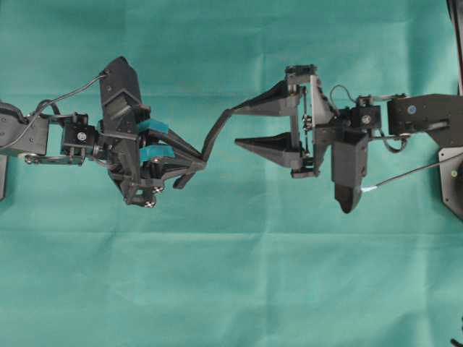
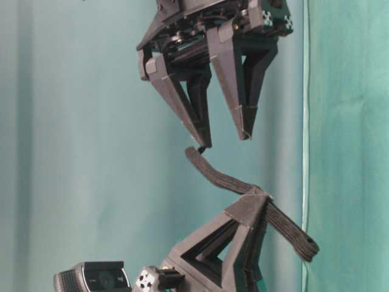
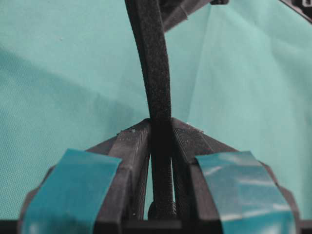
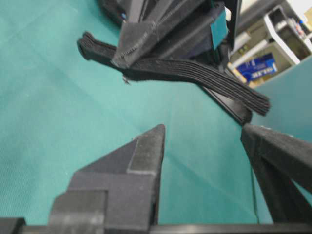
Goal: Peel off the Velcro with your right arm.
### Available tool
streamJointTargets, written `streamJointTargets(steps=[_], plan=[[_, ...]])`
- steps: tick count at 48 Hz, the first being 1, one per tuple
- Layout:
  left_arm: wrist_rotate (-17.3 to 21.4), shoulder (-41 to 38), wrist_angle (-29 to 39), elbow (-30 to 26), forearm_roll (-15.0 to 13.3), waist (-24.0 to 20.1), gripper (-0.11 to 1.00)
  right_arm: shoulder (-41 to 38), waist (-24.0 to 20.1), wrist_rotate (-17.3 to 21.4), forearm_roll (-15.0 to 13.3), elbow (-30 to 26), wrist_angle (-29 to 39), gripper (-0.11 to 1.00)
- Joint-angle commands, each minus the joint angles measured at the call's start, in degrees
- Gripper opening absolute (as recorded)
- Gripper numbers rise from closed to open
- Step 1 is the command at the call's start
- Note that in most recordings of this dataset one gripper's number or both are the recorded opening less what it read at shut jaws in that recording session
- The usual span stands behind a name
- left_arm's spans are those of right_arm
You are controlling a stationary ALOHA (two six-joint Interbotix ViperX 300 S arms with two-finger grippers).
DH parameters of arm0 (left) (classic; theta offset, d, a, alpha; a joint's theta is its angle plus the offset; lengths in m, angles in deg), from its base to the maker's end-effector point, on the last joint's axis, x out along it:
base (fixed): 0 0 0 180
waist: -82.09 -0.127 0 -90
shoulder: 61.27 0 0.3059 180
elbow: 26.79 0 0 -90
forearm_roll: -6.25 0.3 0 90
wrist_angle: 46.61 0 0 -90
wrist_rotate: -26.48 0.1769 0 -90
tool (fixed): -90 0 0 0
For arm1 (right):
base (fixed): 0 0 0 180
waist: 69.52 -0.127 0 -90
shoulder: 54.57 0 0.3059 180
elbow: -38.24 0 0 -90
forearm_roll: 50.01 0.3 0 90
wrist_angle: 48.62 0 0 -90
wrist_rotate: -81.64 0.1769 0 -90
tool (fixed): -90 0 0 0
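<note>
Your left end effector (image 1: 189, 168) is pinching the Velcro (image 1: 215, 133) mid-strip above the table (image 1: 231, 289), its free end reaching toward the right end effector (image 1: 235, 126), whose fingers are spread. Centre that free end between them, then close before pulling away.

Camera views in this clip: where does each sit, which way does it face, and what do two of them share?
Overhead exterior: above, facing down on the green cloth; both arms show, left tool shut on the Velcro, right tool open.
Table-level exterior: low, looking level across the arms; right tool faces the Velcro clamped in the left tool.
Left wrist: behind its teal-taped fingers, looking along the Velcro.
Right wrist: behind its plain fingers, facing the Velcro.
All share the Velcro.
</note>
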Motion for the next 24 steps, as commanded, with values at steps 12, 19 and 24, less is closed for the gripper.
streamJointTargets(steps=[12,19,24], plan=[[0.09,1.32,-0.62,-0.53,-0.09,-0.18,0.1,4.57,1.23,0.26,0.18,2.11,-0.53,0.19],[0.09,1.32,-0.62,-0.53,-0.09,-0.26,0.1,5.54,1.41,0.18,0.26,3.08,-0.53,0.19],[0.09,1.32,-0.62,-0.62,-0.09,-0.26,0.1,5.62,1.49,0.26,0.26,3.08,-0.53,0.19]])
